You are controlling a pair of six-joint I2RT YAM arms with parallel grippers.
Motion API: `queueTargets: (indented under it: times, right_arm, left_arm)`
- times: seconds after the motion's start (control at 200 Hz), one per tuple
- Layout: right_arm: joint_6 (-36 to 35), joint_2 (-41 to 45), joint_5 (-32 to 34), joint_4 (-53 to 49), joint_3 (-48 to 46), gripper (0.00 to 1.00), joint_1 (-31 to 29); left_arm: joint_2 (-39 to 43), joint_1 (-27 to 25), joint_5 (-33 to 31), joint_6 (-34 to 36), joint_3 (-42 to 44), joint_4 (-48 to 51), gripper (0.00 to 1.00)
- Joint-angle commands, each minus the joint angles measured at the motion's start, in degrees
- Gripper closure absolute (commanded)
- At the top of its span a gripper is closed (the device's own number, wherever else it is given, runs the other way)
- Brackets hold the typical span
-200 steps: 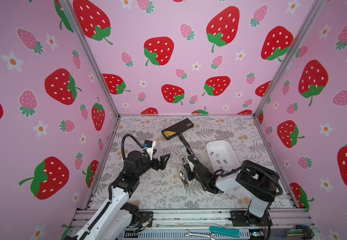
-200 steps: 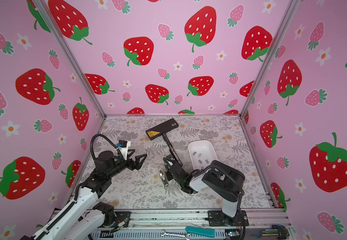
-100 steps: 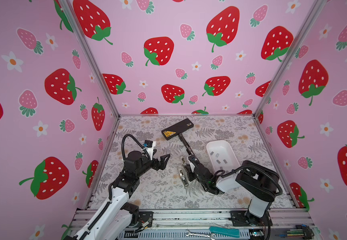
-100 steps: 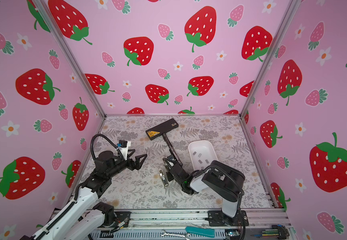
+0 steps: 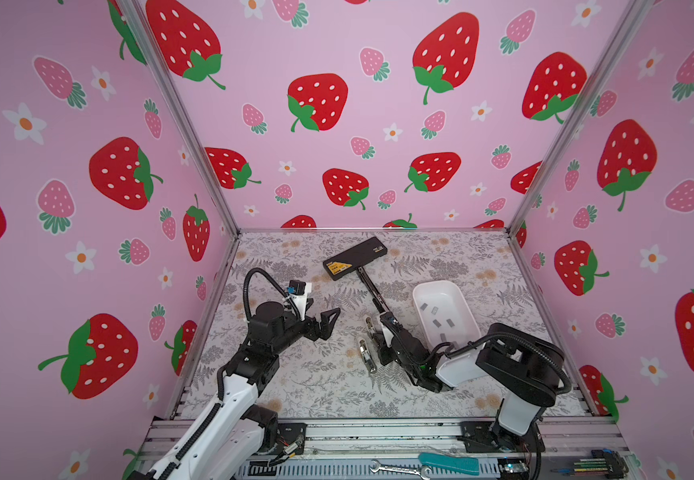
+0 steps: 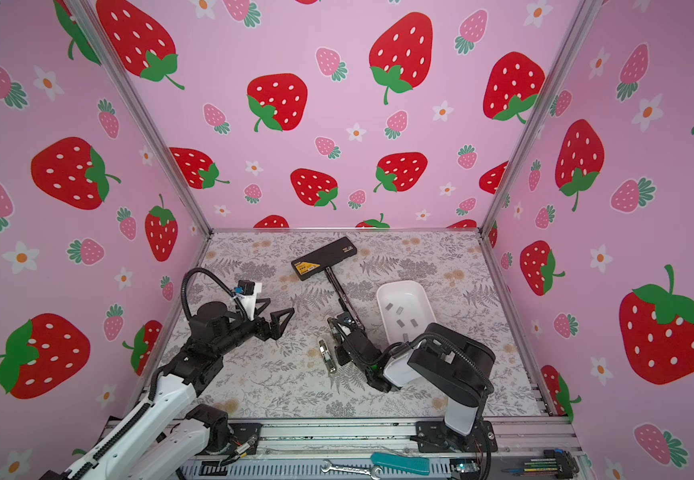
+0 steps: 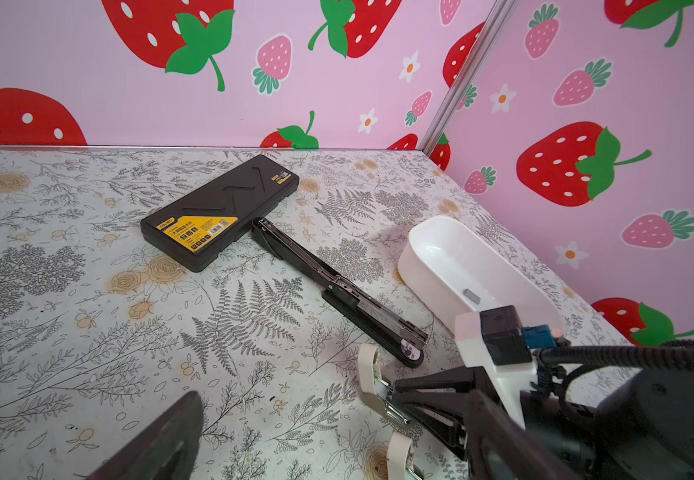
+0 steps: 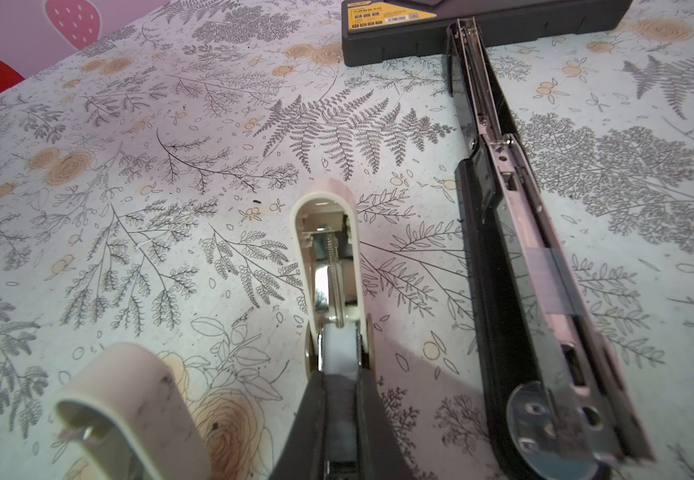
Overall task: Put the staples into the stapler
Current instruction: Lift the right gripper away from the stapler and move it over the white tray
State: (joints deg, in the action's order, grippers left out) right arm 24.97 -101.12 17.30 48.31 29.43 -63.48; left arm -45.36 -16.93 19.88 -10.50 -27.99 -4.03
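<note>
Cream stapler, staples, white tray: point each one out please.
cream stapler (image 8: 328, 266), right wrist view, spring channel of its opened arm.
staples (image 7: 470, 296), left wrist view, top face of the one strip showing.
white tray (image 5: 440, 296), a top view, bare floor at its far end.

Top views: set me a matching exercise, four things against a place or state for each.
1 staples
2 left gripper
3 right gripper
4 case

A shut on the small stapler
B at the back, by the long stapler
C in the white tray
D open, holding nothing

Pairs: 1-C, 2-D, 3-A, 4-B
</note>
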Motion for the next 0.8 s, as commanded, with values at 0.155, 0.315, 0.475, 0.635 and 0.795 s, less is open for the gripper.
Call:
queueTargets:
  times: [0.155, 0.315, 0.475, 0.635, 0.795]
  right_arm:
    - [1.57, 2.67, 0.77, -5.05, -0.60, 0.80, -0.82]
    - [1.54, 4.62, 1.30, -6.08, -0.67, 0.71, -0.85]
    - [1.30, 6.70, 2.07, -7.30, -0.24, 0.68, -0.85]
    - [0.96, 7.37, 3.14, -9.16, 1.93, 0.69, -0.85]
    - [0.69, 4.71, 4.91, -12.50, 6.35, 0.71, -0.77]
  left_arm:
    - [-0.65, -0.30, -0.59, 0.75, -2.34, -0.29, 0.01]
    - [-0.65, -0.30, -0.62, 0.79, -2.43, -0.21, 0.01]
    - [-0.61, -0.30, -0.63, 0.89, -2.44, -0.12, 0.01]
    - [-0.60, -0.28, -0.68, 0.87, -2.55, -0.06, 0.01]
    - [-0.51, -0.30, -0.69, 0.88, -2.47, -0.02, 0.01]
